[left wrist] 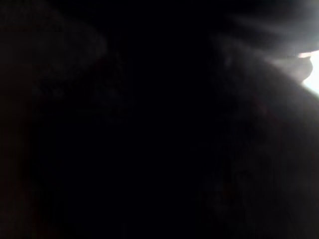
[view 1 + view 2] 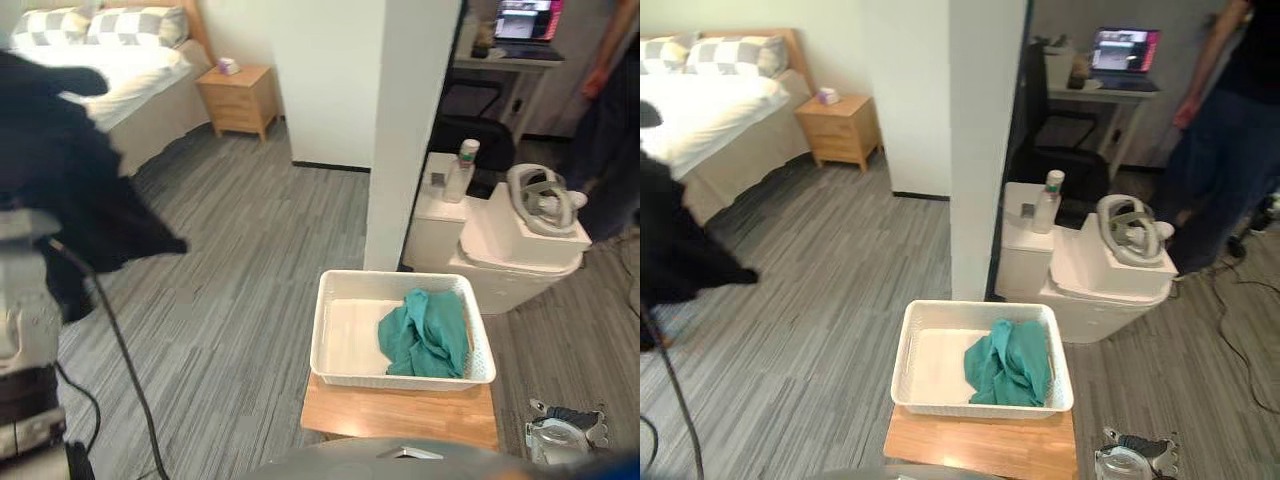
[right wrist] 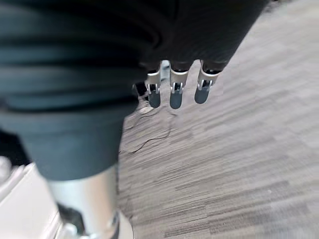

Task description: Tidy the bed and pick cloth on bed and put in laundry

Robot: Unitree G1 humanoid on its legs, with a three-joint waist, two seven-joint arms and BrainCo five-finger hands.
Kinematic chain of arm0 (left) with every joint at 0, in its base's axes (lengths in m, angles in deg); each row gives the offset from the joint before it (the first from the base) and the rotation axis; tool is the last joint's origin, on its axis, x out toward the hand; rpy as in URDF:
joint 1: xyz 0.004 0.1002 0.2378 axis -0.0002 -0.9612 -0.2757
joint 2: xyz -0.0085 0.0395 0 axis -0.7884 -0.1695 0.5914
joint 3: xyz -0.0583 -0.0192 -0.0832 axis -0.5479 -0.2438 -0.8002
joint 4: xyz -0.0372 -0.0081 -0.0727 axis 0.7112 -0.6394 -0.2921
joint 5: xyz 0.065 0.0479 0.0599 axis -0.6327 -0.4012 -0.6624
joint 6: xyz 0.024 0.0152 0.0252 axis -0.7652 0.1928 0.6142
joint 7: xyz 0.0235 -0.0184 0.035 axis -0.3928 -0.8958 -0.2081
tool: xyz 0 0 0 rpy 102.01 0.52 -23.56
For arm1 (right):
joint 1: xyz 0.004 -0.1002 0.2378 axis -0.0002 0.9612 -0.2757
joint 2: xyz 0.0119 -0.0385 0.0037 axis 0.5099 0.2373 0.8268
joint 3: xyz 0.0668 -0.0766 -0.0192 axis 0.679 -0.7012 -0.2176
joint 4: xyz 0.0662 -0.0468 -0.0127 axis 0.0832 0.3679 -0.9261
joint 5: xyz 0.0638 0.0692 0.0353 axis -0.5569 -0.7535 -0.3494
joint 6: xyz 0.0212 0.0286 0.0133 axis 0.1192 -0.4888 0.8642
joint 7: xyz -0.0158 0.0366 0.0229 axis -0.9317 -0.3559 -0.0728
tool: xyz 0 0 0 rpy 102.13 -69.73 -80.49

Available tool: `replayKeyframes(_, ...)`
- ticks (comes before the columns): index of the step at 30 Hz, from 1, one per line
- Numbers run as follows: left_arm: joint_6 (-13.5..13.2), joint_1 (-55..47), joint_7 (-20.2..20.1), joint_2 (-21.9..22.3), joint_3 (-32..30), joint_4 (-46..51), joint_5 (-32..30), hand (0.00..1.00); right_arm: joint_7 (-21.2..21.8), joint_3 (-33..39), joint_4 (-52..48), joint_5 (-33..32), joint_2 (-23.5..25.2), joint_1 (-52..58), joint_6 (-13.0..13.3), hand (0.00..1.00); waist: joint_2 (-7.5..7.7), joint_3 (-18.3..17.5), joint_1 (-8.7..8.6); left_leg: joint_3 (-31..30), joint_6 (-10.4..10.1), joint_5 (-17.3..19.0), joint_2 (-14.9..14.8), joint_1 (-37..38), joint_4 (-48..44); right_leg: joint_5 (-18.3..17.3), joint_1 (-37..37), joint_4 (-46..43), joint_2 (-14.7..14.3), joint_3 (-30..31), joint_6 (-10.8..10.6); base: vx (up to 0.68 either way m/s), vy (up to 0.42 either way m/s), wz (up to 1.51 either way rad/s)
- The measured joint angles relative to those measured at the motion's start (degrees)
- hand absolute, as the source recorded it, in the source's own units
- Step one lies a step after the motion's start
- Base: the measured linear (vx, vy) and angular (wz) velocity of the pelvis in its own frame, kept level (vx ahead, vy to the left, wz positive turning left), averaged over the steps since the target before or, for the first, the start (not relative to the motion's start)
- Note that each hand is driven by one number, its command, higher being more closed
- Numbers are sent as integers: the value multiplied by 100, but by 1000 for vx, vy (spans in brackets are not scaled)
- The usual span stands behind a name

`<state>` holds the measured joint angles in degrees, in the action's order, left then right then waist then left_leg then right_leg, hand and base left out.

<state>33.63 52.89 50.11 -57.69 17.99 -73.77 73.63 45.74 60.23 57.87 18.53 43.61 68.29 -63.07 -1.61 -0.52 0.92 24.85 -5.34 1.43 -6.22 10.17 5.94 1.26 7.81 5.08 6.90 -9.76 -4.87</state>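
Black cloth (image 2: 70, 170): bunched, hangs clear of the floor at the left. Teal cloth (image 2: 428, 335): crumpled, lies in the right half of the white laundry basket (image 2: 400, 379) on a wooden stool (image 2: 400, 415). Bed (image 2: 140, 85): white cover, checked pillows (image 2: 130, 25), far left.

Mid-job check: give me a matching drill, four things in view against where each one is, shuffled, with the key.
Things:
1. teal cloth
2. black cloth
3. white basket
4. bottle

Places:
A. on the wooden stool
B. on the white cabinet
C. inside the basket
D. hanging at the robot's left, above the floor

Pairs: 1-C, 2-D, 3-A, 4-B
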Motion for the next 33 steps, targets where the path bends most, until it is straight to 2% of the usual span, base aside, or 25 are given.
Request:
replayKeyframes(1,49,138,-44,0,160,-24,-6,100,23,28,0,-13,51,51,31,0,-27,-10,-32,56,-6,4,-11,3,0,0,-17,-3,-10,31,0,22,-5,-41)
replayKeyframes(2,117,398,-117,0,448,-82,-15,100,50,43,0,-88,138,149,53,0,14,-50,-96,228,-36,24,-34,63,0,2,-35,-8,-31,130,3,4,-8,-41)
replayKeyframes(4,210,710,-271,23,884,-284,-45,100,111,73,-1,-108,270,321,93,0,-57,-73,-200,494,-51,34,-58,120,-1,2,-44,-8,-63,269,5,2,-8,-39)
replayKeyframes(5,279,916,-352,159,1098,-453,-55,100,162,76,-1,-122,340,435,117,0,-104,-83,-301,676,-61,41,-74,176,-2,1,-46,-9,-81,338,6,-1,-12,-27)
replayKeyframes(6,295,991,-355,246,1188,-538,-55,100,181,74,0,-123,372,484,135,0,-134,-91,-318,744,-66,44,-82,190,-2,-3,-46,-9,-93,374,13,-9,-21,-34)
replayKeyframes(8,308,1212,-443,704,1458,-847,-221,100,265,71,0,-146,479,619,174,0,-216,-76,-456,1002,-100,67,-125,302,-4,-22,-49,-22,-154,553,43,-20,-34,-38)
replayKeyframes(11,318,1257,-473,1097,1862,-986,-355,100,316,60,5,-144,584,730,182,0,-244,-67,-533,1229,-122,79,-191,378,-15,-46,-159,-133,-251,750,81,-28,-51,-42)
replayKeyframes(13,319,1263,-501,1418,2106,-1141,-511,100,386,64,7,-119,585,782,181,0,-232,-49,-659,1266,-135,80,-223,428,-32,-52,-160,-172,-291,764,90,-35,-67,-18)
replayKeyframes(15,320,1264,-494,1713,2218,-1206,-683,100,502,55,23,-81,594,780,177,0,-207,15,-658,1410,-171,104,-243,513,-33,-65,-169,-199,-329,910,108,-70,-47,-25)
replayKeyframes(22,329,1295,-563,2216,2710,-1164,-776,100,718,47,243,134,821,828,139,0,-131,162,-682,1508,-172,106,-234,549,-32,-69,-244,-292,-340,993,107,-60,-30,-9)
replayKeyframes(26,688,1257,-567,2650,2956,-1071,-765,100,731,-70,243,136,826,850,128,0,-88,252,-676,1526,-171,107,-221,572,-31,-70,-243,-315,-333,1018,106,-58,-18,-4)
replayKeyframes(33,1453,238,-743,3370,3709,-716,-1048,100,728,-179,249,135,932,882,72,0,-13,339,-735,1520,-172,109,-220,565,-5,-80,-247,-315,-331,1011,94,-42,-24,0)
